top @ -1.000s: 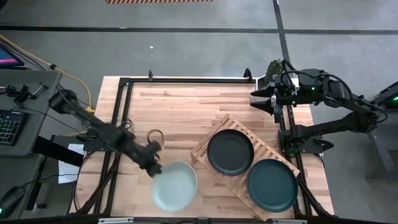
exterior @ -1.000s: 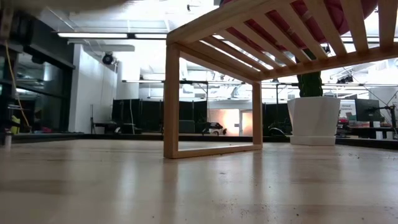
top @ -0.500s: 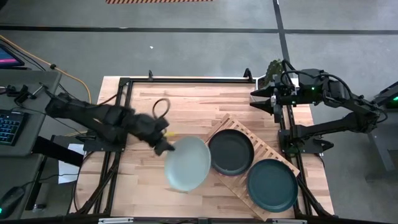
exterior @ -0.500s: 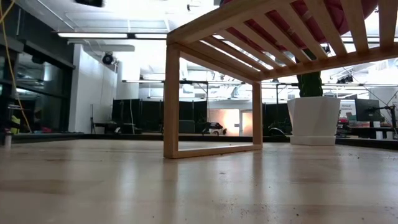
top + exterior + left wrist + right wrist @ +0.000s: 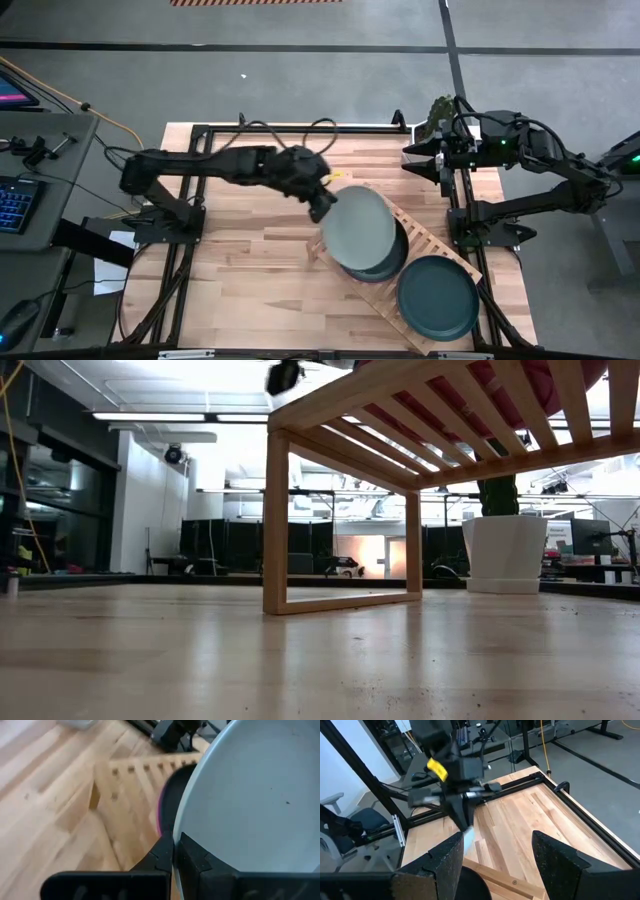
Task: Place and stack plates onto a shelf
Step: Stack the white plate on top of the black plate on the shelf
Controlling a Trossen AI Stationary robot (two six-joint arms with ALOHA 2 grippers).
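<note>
Left gripper [image 5: 322, 208] clamped on the rim of a pale mint plate [image 5: 358, 226], held over a dark plate [image 5: 385, 268] on the slatted shelf [image 5: 425, 243], dark teal plate [image 5: 438, 296] at shelf's other end, right gripper [image 5: 412, 158] parked at the table's far right edge

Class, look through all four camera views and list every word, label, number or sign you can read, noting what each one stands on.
None can be read in any view.
Yellow tag on the left arm's wrist: no lettering can be made out.
Keyboard beside the table: keys too small to read.
Pale mint plate in the left gripper, shelf, dark teal plate: no markings visible.
</note>
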